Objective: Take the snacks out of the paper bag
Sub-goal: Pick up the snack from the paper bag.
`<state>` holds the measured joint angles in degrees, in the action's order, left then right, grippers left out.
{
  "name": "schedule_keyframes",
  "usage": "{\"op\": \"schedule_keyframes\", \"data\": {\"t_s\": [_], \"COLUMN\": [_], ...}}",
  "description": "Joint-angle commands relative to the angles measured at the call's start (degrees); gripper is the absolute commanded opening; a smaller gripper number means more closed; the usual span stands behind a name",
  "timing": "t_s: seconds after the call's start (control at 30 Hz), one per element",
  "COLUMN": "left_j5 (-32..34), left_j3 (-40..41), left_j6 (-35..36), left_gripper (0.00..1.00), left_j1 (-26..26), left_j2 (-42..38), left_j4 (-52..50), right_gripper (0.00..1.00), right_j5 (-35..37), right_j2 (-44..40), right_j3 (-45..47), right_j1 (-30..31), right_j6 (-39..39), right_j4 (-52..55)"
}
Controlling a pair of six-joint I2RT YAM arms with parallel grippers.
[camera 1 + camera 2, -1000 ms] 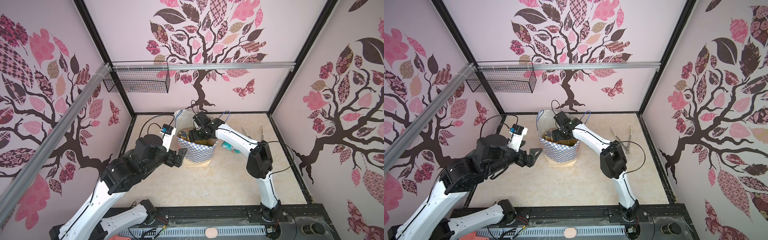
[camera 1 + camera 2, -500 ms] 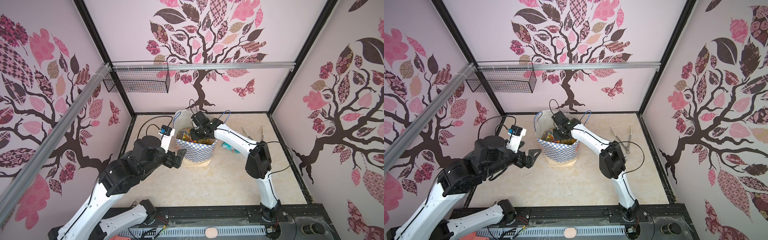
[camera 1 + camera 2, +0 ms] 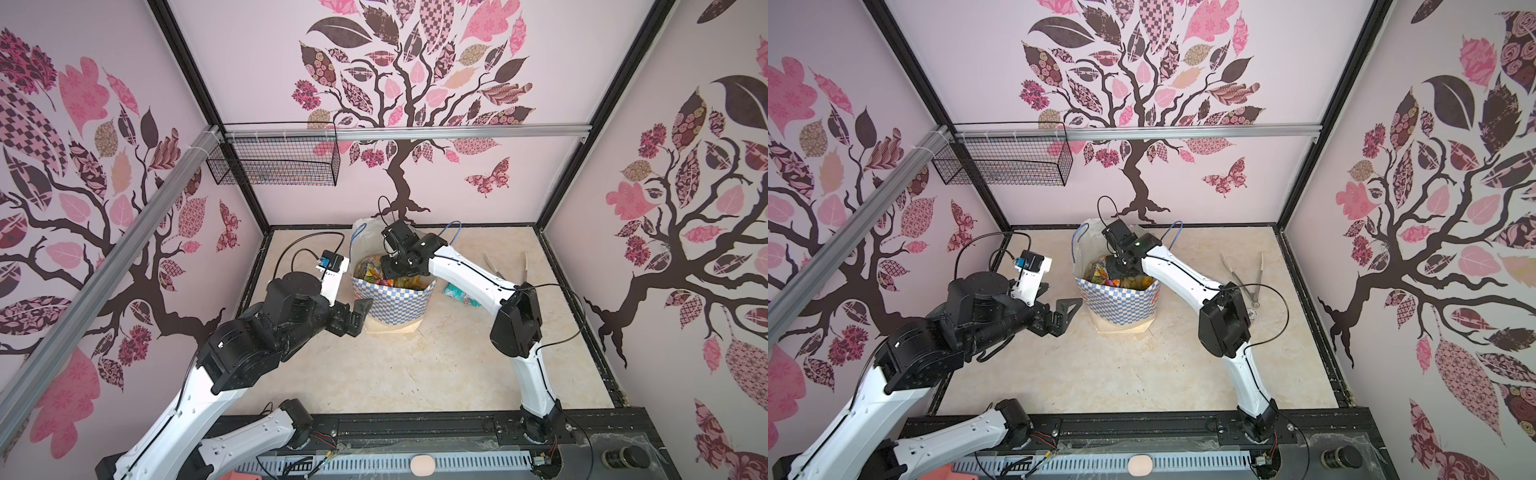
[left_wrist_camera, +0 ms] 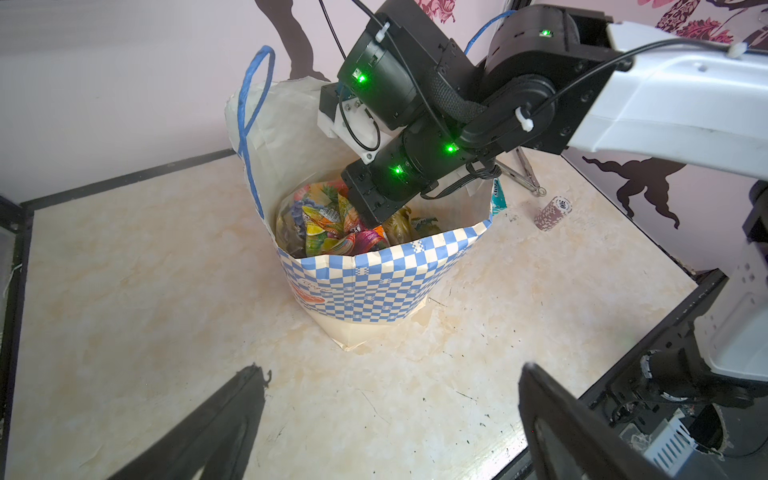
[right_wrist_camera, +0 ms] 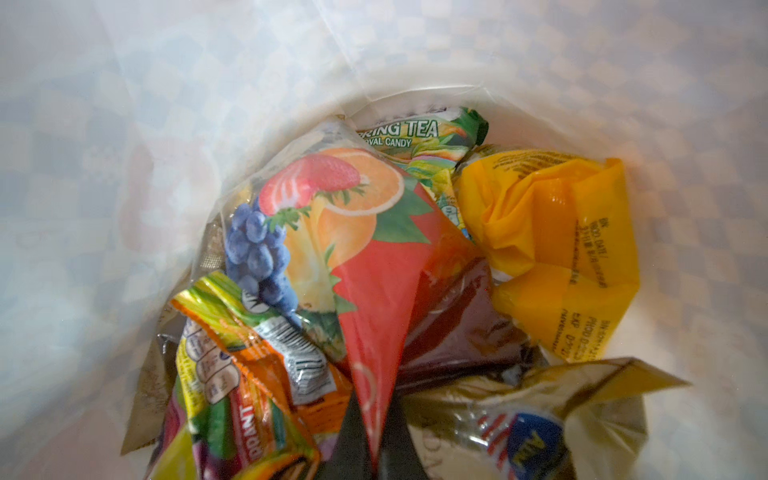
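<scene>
- Top views: right gripper (image 3: 392, 275) reaches down into the open mouth of the bag (image 3: 395, 301). Its tips are hidden among the snacks (image 3: 372, 270), so from up here I cannot tell how its jaws stand.
- Same views: left gripper (image 3: 360, 316) hangs near the bag's checked wall on the robot's left side, jaws wide apart, holding nothing.
- Same views: the bag stands upright towards the back of the table (image 3: 395, 374). One teal packet (image 3: 457, 293) lies on the table just beside it, under the right arm.
- Left wrist view: the left gripper's two black fingers (image 4: 216, 415) are spread wide with bare table between them, and the bag is apart from them. The right gripper's end is sunk among colourful packets just inside the bag's rim.
- Right wrist view: the right gripper's two dark fingers (image 5: 353, 440) are pressed together on the corner of a red packet (image 5: 374, 270) printed with fruit.
- Same view: around it, against the bag's white inside, sit a crumpled yellow packet (image 5: 552, 257), a green candy packet (image 5: 419, 137), an orange packet (image 5: 270, 374) and a gold pack (image 5: 519, 415), all crinkled and heaped together.
</scene>
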<state>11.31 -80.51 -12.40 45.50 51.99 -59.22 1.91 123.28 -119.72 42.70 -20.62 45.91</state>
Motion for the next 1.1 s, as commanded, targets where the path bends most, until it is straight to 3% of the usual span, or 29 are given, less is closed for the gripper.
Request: {"op": "schedule_keyframes", "data": {"t_s": [0.0, 0.27, 1.07], "left_j5": [0.01, 0.47, 0.73], "left_j3": [1.54, 1.9, 2.07], "left_j6": [-0.34, -0.08, -0.33], "left_gripper": [0.97, 0.97, 0.97], "left_j1": [-0.23, -0.23, -0.23], "left_j2": [-0.48, -0.47, -1.32], "left_j4": [0.95, 0.86, 1.25], "right_gripper": [0.0, 0.0, 0.0], "right_j5": [2.0, 4.01, 6.0], "right_j2": [-3.53, -2.91, -5.61], "right_j3": [-5.79, -12.82, -20.46], "right_j1": [0.33, 0.31, 0.29], "right_j6": [0.82, 2.24, 2.91], "right_j4": [-0.3, 1.16, 2.65]}}
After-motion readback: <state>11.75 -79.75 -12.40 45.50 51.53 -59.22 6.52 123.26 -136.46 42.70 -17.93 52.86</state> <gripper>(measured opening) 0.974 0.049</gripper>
